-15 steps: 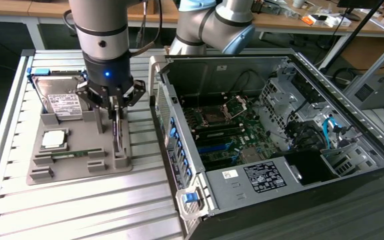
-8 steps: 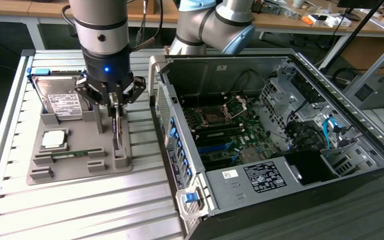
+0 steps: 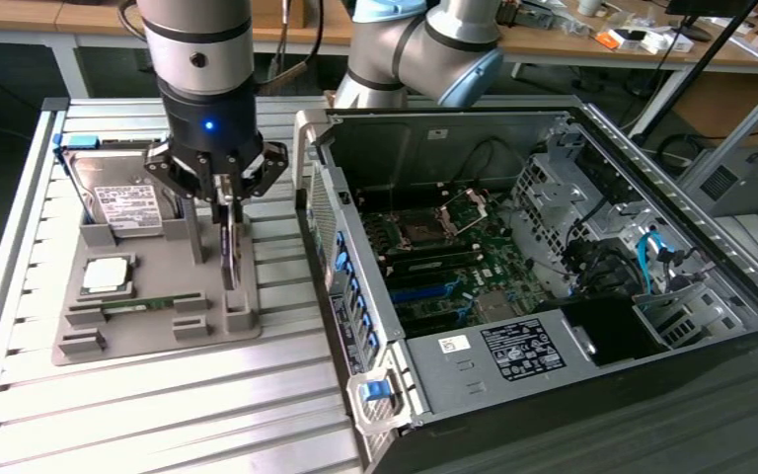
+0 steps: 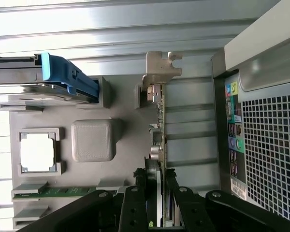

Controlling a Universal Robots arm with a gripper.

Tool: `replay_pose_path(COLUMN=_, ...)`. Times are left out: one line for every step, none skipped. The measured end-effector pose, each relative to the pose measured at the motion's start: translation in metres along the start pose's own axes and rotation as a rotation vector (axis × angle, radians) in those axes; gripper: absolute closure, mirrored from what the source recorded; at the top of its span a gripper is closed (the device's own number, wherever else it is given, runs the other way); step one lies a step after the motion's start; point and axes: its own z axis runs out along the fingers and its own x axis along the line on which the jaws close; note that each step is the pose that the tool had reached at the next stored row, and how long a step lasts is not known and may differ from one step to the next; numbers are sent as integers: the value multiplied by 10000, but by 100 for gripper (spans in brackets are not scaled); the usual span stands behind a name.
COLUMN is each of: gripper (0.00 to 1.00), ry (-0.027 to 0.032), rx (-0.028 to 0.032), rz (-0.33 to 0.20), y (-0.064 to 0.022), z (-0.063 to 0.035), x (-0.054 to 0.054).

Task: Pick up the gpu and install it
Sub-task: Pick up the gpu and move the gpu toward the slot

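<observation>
Gpu (image 4: 160,121) stands on edge in the tray (image 3: 142,341) — gripper (image 3: 228,197) jaws clamped on it, wrist view revealing its silver bracket (image 4: 160,67).

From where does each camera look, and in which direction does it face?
Exterior view: raised, off the robot, facing down at the table, grey tray and open computer case; the arm and gripper show.
Wrist view: on the wrist, facing down along the gripper at the gpu standing on edge.
Shared: gripper, gpu, grey tray, open computer case.
</observation>
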Motion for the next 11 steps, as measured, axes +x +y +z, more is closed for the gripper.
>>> replay_pose_path(gripper=73, ry=0, rx=-1, rz=0, y=1, z=-13, x=0)
replay_pose_path(gripper=73, ry=0, rx=-2, rz=0, y=1, z=-24, x=0)
replay_pose_path(gripper=73, ry=-1, rx=-4, rz=0, y=2, z=-37, x=-1)
replay_pose_path(gripper=73, ry=-1, rx=-7, rz=0, y=2, z=-51, x=-2)
replay_pose_path(gripper=73, ry=0, rx=-9, rz=0, y=3, z=-62, x=-2)
replay_pose_path(gripper=73, ry=0, rx=-11, rz=0, y=4, z=-73, x=-2)
replay_pose_path(gripper=73, ry=0, rx=-12, rz=1, y=4, z=-85, x=-2)
replay_pose_path(gripper=73, ry=1, rx=-15, rz=1, y=5, z=-99, x=-2)
replay_pose_path(gripper=73, ry=0, rx=-18, rz=1, y=6, z=-114, x=-3)
replay_pose_path(gripper=73, ry=2, rx=-24, rz=0, y=7, z=-140, x=-4)
replay_pose_path(gripper=73, ry=2, rx=-27, rz=1, y=8, z=-156, x=-4)
